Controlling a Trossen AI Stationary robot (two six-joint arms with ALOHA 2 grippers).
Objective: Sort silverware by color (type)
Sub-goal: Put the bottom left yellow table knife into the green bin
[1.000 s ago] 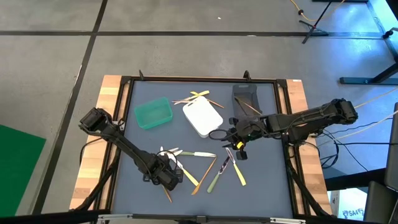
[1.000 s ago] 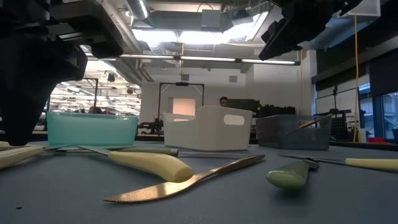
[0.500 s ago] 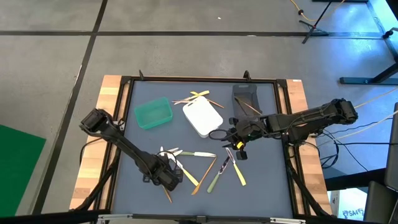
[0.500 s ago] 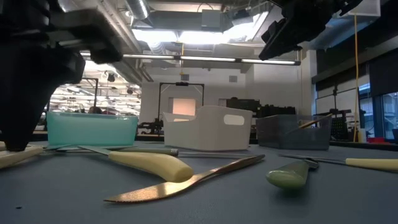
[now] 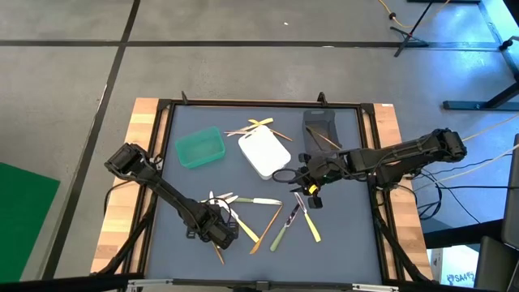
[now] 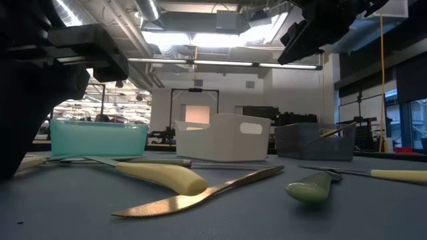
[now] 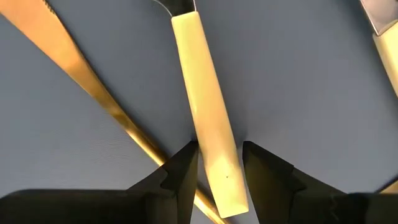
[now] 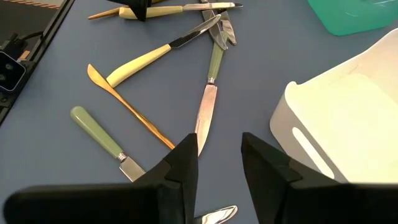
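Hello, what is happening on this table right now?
Two robot arms are sorting scattered silverware. The left hand is low at the near side of the table, its open fingers on either side of a pale yellow handle that lies on the mat beside a gold knife; it is not gripped yet. The right hand hovers open and empty next to the white bin. A green bin and a grey bin stand behind.

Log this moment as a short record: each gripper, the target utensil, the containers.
left gripper: low at the table's near-left, open around a pale yellow handle
right gripper: open, empty, hovering beside the white bin
green bin: far left of the white bin
grey bin: far right, holds a gold utensil
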